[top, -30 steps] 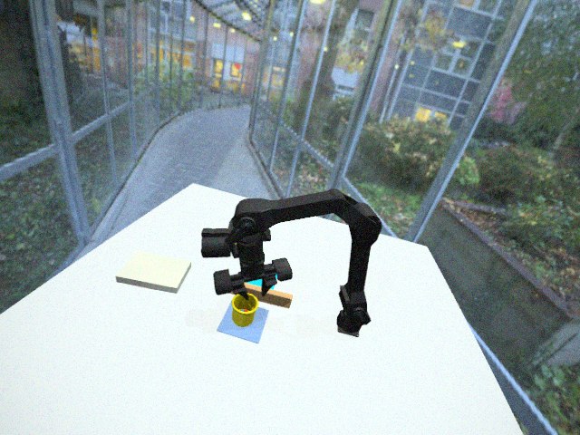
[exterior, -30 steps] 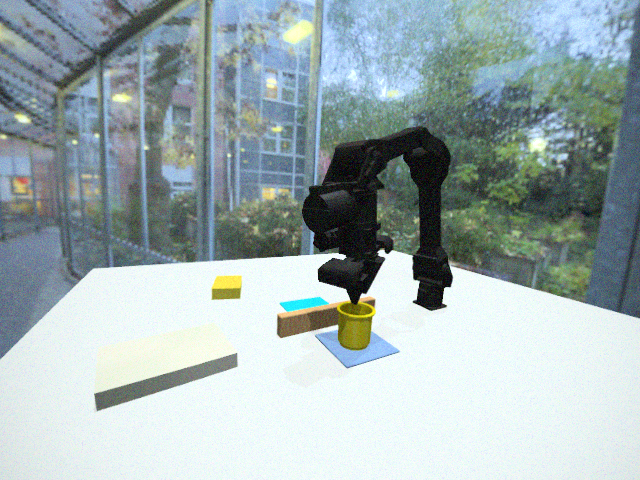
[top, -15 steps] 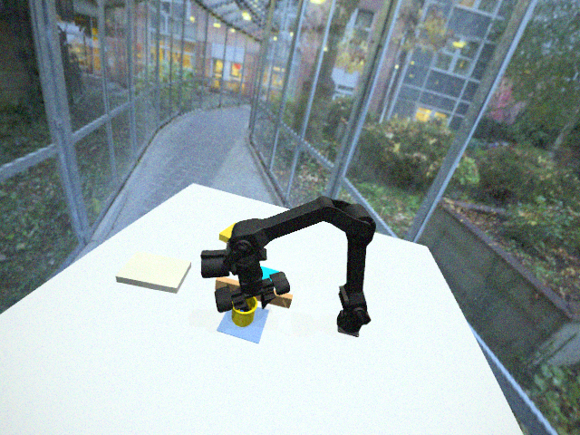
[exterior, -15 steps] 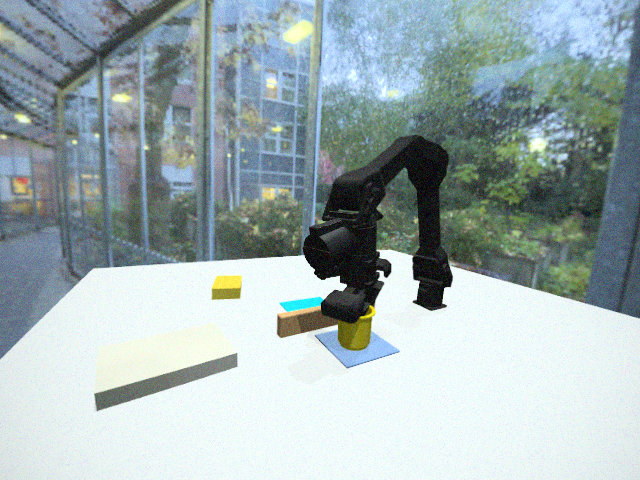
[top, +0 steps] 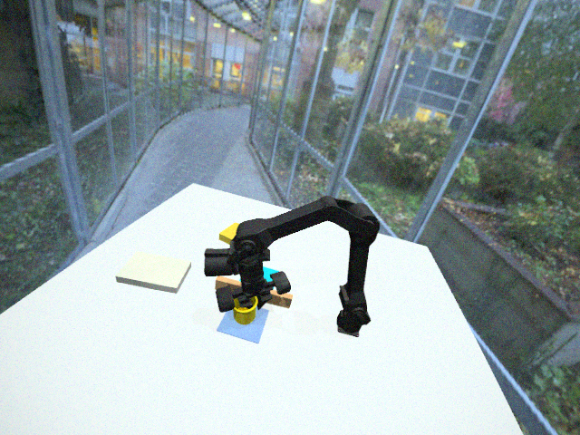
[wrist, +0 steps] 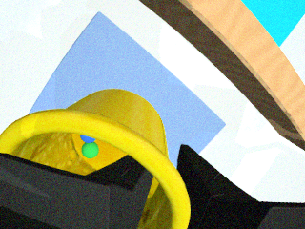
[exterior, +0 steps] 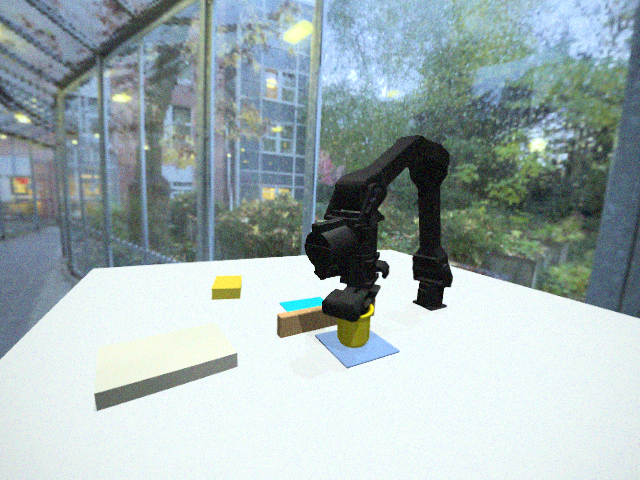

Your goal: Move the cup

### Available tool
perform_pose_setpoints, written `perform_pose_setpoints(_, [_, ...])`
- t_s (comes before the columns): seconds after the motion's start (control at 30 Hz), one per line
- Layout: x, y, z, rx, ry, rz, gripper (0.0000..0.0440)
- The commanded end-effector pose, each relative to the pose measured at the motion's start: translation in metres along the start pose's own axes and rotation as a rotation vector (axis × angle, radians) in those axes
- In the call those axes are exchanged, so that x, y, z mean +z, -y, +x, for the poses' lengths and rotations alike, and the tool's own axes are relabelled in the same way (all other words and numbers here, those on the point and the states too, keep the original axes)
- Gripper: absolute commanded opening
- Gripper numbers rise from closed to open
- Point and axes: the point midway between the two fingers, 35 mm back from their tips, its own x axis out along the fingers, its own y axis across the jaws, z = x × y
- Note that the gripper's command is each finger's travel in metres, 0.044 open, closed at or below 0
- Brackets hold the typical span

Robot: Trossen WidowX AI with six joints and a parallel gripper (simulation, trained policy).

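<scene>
The gripper (top: 254,299) (exterior: 368,310) (wrist: 168,149) is astride the wall of the yellow cup (top: 244,313) (exterior: 353,330) (wrist: 116,107), its fingers still open — one reaching down inside the rim, the other outside. Within the cup, just beyond the inner finger, a green marble (wrist: 90,150) and part of a blue marble (wrist: 88,137) are showing; any others are hidden. Directly below the fingers, the cup is standing on the blue pad (top: 255,330) (exterior: 379,351) (wrist: 110,52), looking close to upright. Just past the outer finger, a wooden barrier (top: 283,300) (exterior: 295,322) (wrist: 238,43) is running alongside that pad, and beyond it is lying the cyan pad (top: 270,273) (exterior: 301,303) (wrist: 281,16), apparently the goal. Farther from the fingers, a yellow block (top: 229,232) (exterior: 226,287) and a cream slab (top: 154,270) (exterior: 168,356) are sitting well apart from the route.

The grasp seems to be the step in hand; the carry is still ahead. The next move is calling for closing the fingers, then a straight, slow lift — high enough for the cup's base to clear the barrier — then a level crossing. A one-sided wall grip could let the cup swing and tip marbles out.
</scene>
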Motion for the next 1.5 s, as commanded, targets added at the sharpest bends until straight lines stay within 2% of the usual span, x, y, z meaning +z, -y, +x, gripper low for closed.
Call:
perform_pose_setpoints(0.0, [0.002, 0.005, -0.005, 0.005, 0.005, 0.009, 0.0000])
perform_pose_setpoints(0.5, [0.015, 0.018, -0.047, 0.081, 0.005, 0.133, 0.0010])
perform_pose_setpoints(0.83, [0.035, 0.023, -0.070, 0.144, 0.018, 0.227, 0.0000])
perform_pose_setpoints(1.17, [0.066, 0.028, -0.080, 0.210, 0.048, 0.318, 0.0000])
perform_pose_setpoints(1.47, [0.098, 0.036, -0.077, 0.253, 0.075, 0.391, 0.0000])
